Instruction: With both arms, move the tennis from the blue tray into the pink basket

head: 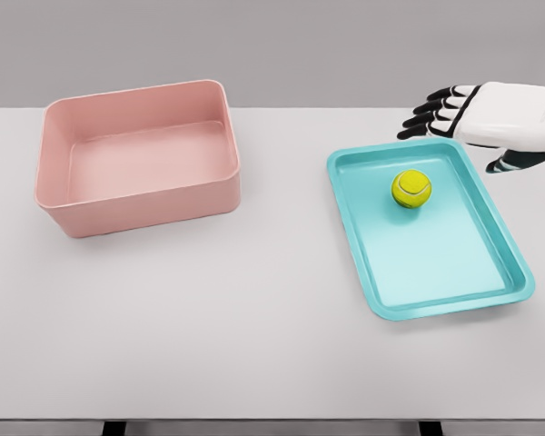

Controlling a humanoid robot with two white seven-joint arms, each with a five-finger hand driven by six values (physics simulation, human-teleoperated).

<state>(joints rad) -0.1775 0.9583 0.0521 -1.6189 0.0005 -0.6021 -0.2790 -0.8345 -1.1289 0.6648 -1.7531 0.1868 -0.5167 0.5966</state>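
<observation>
Above the far right corner of the blue tray [409,277], the right hand [477,116] hovers palm down, its dark fingers [427,109] spread apart and empty, pointing left. Just below and left of it, the tennis ball [411,188] lies loose in the tray's upper half. A glancing touch could roll it away. The pink basket [136,213] sits well apart across the desk [254,345], so a weak grip risks a drop.

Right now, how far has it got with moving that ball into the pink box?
Nothing is done yet: the tennis ball sits in the blue tray and the pink basket holds nothing. The right hand hovers over the tray's far right corner, fingers spread. Grasping, carrying and dropping are all left. No left hand is in view.
</observation>
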